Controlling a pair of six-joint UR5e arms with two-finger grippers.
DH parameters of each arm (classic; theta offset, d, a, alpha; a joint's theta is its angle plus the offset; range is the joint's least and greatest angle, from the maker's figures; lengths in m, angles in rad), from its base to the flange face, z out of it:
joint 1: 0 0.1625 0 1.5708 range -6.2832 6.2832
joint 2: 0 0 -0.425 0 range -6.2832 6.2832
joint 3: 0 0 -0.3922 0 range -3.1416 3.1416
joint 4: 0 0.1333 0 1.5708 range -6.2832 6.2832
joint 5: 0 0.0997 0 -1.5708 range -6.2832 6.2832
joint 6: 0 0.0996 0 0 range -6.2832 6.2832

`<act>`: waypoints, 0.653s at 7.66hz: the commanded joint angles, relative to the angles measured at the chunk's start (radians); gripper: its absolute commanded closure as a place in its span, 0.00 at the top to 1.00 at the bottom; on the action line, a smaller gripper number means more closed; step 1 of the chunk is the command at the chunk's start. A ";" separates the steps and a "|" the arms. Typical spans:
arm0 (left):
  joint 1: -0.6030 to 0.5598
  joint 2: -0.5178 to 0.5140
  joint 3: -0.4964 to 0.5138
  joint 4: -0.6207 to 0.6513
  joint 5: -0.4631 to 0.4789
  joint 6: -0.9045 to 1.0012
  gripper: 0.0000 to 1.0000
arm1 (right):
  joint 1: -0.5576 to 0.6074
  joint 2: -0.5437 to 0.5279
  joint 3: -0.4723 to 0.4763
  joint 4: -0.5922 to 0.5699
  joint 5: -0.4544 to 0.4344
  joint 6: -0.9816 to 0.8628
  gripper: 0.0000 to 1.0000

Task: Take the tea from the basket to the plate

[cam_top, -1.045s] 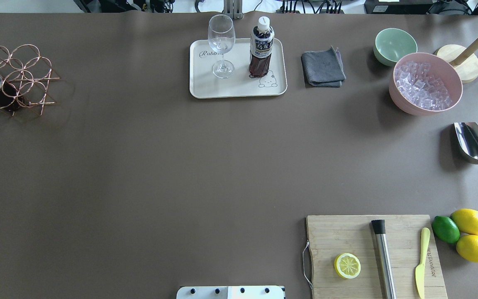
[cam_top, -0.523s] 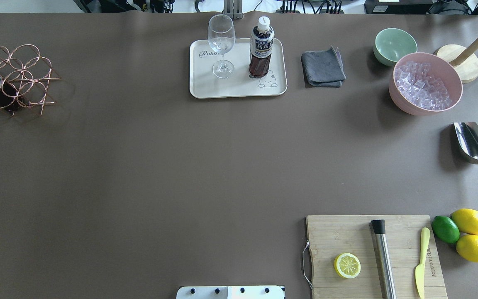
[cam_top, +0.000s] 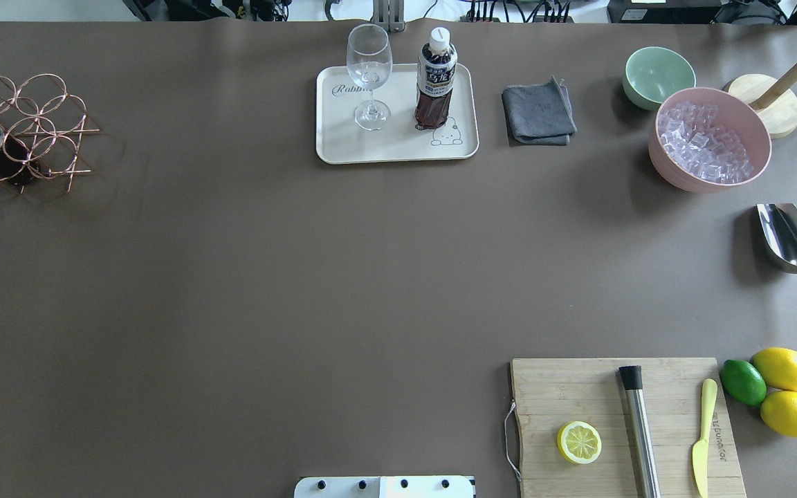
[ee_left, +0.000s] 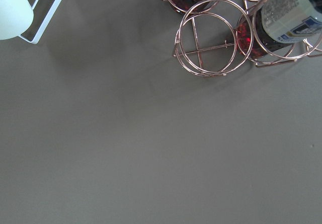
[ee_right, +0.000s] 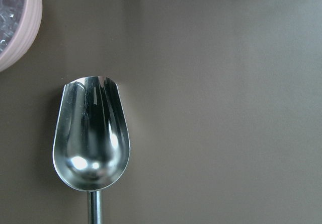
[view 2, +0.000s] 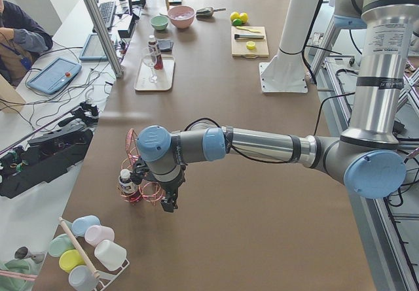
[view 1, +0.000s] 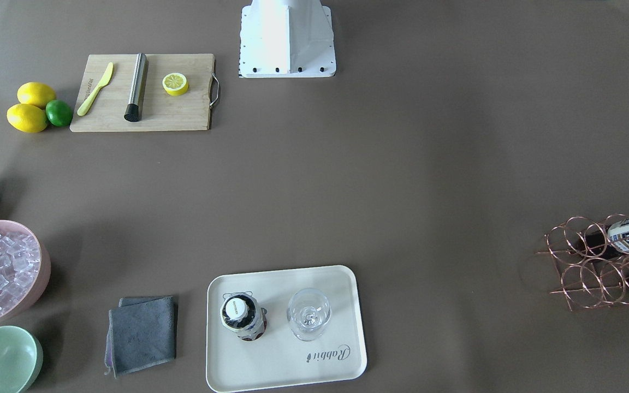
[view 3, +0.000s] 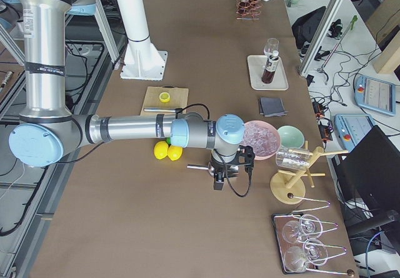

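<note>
Our left end effector [view 2: 169, 204], its opening impossible to tell, hovers beside the basket [cam_top: 32, 128]; we judge grasping the tea [view 2: 125, 182] comes next.

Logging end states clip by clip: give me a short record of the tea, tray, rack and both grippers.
tea on plate: one tea bottle upright on the cream tray, beside a wine glass
basket: wire rack at the table's left end, two more bottles in its cells
left gripper: beside the rack; open or shut unclear
right gripper: near the metal scoop; open or shut unclear
</note>
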 commanded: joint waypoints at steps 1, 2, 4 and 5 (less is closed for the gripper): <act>0.000 0.002 0.002 0.000 0.018 0.000 0.98 | 0.000 0.000 0.000 0.000 0.000 0.000 1.00; 0.000 0.008 0.000 -0.002 0.017 0.000 0.98 | 0.002 0.000 0.000 0.000 -0.001 0.000 1.00; 0.000 0.008 0.000 -0.002 0.017 0.000 0.98 | 0.003 0.000 0.000 0.000 0.000 0.000 1.00; 0.000 0.008 -0.001 -0.003 0.017 0.000 0.98 | 0.003 0.000 0.000 0.000 0.000 0.000 1.00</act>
